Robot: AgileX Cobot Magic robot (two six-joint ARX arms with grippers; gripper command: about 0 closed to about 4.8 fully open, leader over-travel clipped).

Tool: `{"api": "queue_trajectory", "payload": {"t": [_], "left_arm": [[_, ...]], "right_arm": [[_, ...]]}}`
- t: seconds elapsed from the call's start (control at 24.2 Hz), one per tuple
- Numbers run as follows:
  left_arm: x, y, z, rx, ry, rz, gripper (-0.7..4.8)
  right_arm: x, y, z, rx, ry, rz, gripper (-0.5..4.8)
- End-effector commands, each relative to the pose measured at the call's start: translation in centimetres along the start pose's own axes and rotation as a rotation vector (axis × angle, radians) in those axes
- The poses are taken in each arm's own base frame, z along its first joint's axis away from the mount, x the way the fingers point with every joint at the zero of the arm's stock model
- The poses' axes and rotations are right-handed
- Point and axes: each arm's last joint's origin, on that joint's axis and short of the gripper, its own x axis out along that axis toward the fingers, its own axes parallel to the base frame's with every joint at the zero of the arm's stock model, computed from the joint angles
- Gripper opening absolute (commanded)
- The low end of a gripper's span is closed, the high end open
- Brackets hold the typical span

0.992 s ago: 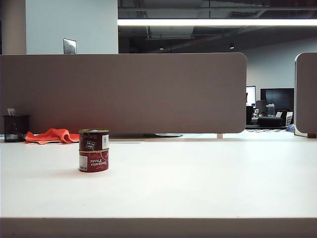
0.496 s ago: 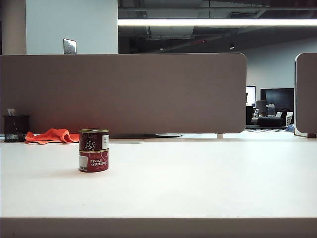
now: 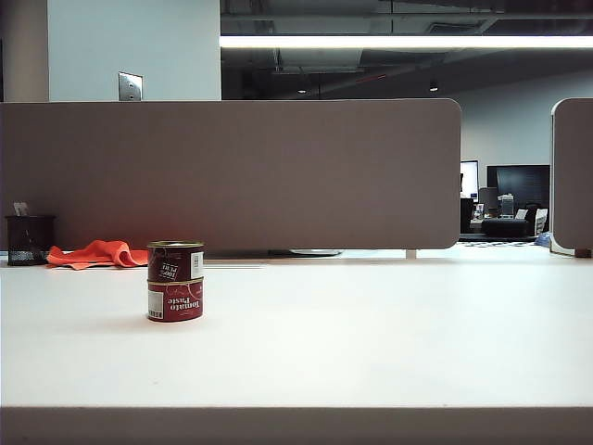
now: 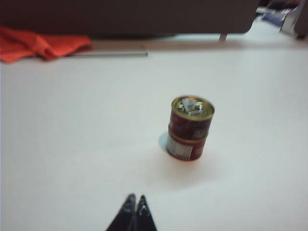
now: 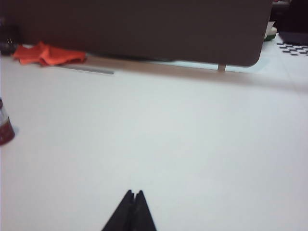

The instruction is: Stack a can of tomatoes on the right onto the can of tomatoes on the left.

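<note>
Two tomato cans (image 3: 175, 281) stay stacked left on the worktop (image 3: 371, 334), while left tool (image 4: 134, 199) and right tool (image 5: 134, 195) hang pinched together, empty, so stacking looks done.

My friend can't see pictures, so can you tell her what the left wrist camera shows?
Two red tomato cans stand stacked on a white table, the top one showing its gold lid. The left gripper is shut and empty, away from the cans. An orange cloth lies by the dark divider.

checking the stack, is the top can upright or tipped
Upright: the top can sits squarely on the bottom can, lid up in the left wrist view.
</note>
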Motion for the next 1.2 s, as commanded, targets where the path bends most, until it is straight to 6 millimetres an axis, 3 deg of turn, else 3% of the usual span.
{"api": "queue_trajectory", "payload": {"t": [0.04,0.21,1.2], "left_arm": [[0.2,0.1,-0.5,0.000,-0.007,0.011,-0.06],[0.2,0.1,-0.4,0.051,-0.021,0.032,-0.06],[0.2,0.3,0.2,0.049,-0.082,0.082,-0.06]], "right_arm": [[0.4,0.1,-0.9,0.010,-0.018,0.000,-0.01],[0.8,0.2,-2.2,-0.001,0.005,-0.001,-0.01],[0.8,0.2,-2.0,-0.024,-0.017,0.010,-0.01]]}}
